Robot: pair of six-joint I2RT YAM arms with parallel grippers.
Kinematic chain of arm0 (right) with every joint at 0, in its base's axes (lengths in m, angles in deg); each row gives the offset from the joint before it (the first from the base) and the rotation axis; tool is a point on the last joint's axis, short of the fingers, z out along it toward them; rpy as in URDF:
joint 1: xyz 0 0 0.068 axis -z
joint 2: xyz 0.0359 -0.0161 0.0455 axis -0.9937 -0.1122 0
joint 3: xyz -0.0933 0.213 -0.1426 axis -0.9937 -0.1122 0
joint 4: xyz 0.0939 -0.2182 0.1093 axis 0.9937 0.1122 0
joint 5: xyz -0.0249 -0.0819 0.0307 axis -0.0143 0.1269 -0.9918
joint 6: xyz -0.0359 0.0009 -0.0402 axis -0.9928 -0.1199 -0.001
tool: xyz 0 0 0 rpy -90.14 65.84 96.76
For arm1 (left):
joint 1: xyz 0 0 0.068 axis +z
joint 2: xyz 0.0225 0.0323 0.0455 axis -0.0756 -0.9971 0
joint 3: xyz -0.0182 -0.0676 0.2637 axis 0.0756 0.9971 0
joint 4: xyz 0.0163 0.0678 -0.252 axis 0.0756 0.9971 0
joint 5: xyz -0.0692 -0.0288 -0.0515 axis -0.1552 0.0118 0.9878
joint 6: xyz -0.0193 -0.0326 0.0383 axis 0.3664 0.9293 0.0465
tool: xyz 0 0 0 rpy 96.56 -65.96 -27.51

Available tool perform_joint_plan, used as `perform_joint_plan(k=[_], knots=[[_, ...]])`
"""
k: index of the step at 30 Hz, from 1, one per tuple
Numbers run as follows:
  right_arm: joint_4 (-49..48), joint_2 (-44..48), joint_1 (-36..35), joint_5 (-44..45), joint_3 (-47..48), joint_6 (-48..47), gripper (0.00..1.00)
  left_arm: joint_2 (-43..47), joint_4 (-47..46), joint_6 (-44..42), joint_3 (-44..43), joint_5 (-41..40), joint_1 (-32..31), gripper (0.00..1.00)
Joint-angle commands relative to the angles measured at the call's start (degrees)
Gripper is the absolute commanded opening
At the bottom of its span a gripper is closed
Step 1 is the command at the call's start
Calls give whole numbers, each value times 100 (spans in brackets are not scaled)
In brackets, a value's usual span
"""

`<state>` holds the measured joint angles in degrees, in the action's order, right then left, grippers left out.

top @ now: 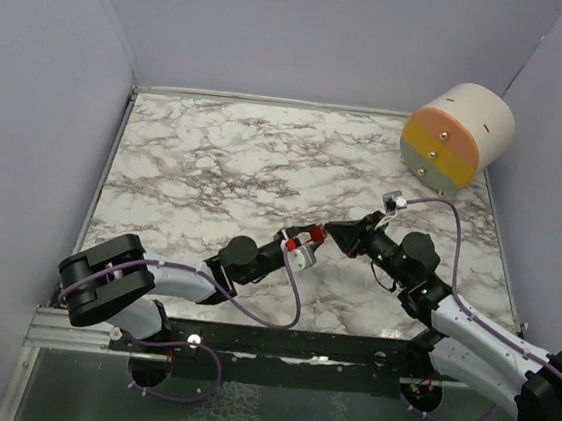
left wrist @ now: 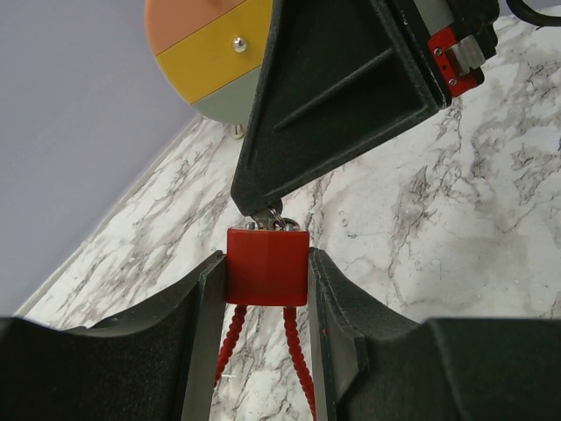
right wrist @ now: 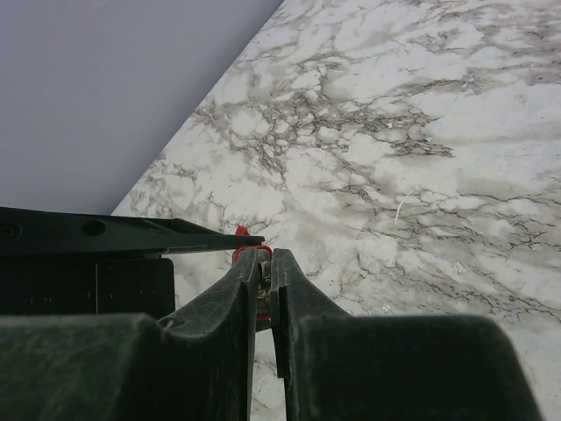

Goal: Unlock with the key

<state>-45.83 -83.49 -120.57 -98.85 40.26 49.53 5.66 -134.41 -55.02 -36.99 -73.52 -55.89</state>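
The red padlock is off the table, hanging in the air over its near middle, a little right of centre, where the two arms meet tip to tip. Its body is clamped squarely by the left gripper, whose jaws are closed in against its two side faces. A red braided cable trails from the end of the lock that faces back toward that arm. The other end points right and slightly far. Touching it there is a small bit of bright metal, which I take to be the key. The tip of the right gripper pinches it, with the jaws drawn almost together and only a thin metal sliver showing in the slit. How deep the key sits cannot be told, since the blade and the keyway are both hidden behind the fingertips. The relation that matters is the line from lock to key. In the top view it runs nearly left to right, tilted a little toward the far right. It meets the right gripper's own long axis at a clear angle, with the lock lying off to the side of the right fingertips. In my judgement the turn belongs to the right arm, as a swing of the gripper about that line, while the left arm braces the body against it. Any sideways drift would bend the key rather than turn it. The banded drum stands well apart in the far right corner.
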Motion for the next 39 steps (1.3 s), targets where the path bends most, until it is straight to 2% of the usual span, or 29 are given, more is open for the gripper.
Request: perform_joint_plan(k=[1,5,12,21,28,31,39], knots=[[-25,80,1,-146,116,18,9,248,-320,111,-53,34,-48,0],[-43,63,-7,-210,118,22,1,252,-333,145,-66,13,-51,0],[-141,-21,-7,-379,78,9,1,166,-547,276,-121,-168,-48,0],[-248,-90,-7,-522,-16,74,1,37,-1118,705,-251,-795,-50,0],[-158,-104,-6,-432,95,-42,1,-219,-1184,587,-317,419,-50,0],[-131,-137,-7,-440,123,-55,1,-286,-1186,601,-385,567,-47,0],[9,191,-6,-399,-73,35,1,-99,-1304,929,-422,-1062,-43,0]])
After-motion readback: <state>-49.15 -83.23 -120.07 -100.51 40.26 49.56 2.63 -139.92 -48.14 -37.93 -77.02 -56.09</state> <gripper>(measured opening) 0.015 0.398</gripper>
